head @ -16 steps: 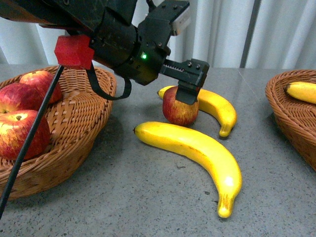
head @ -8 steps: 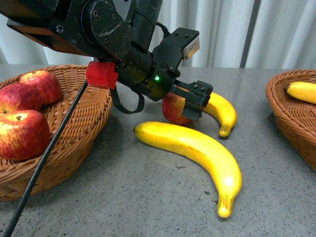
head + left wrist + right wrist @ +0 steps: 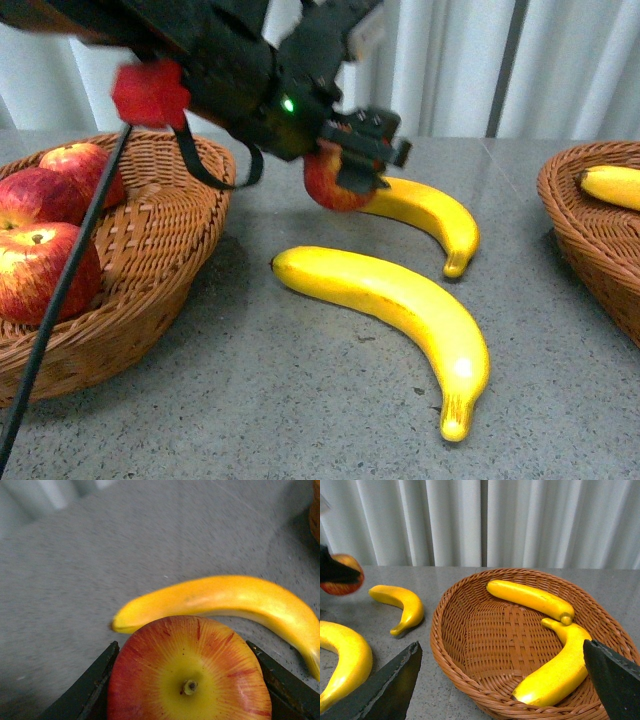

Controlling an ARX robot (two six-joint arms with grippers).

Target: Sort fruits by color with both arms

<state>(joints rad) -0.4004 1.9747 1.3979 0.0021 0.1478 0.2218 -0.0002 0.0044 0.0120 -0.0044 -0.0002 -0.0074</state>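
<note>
Twice confirmed left claw (image 3: 348, 172) pinching an apple (image 3: 322, 185) clear of surface (image 3: 300, 400). Found right claw (image 3: 500, 685) spread wide, facing basket (image 3: 437, 630). Noted near banana (image 3: 400, 305) and far banana (image 3: 430, 210) loose on surface.

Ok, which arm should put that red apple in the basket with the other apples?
Left. The left gripper is shut on the apple beside the apple basket; the right gripper, open, faces the banana basket.

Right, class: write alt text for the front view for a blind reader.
The left gripper holds a red apple above a grey table, beside a wicker basket holding three more apples. Two bananas lie on the table, and a third banana sits in a second basket at right.
</note>
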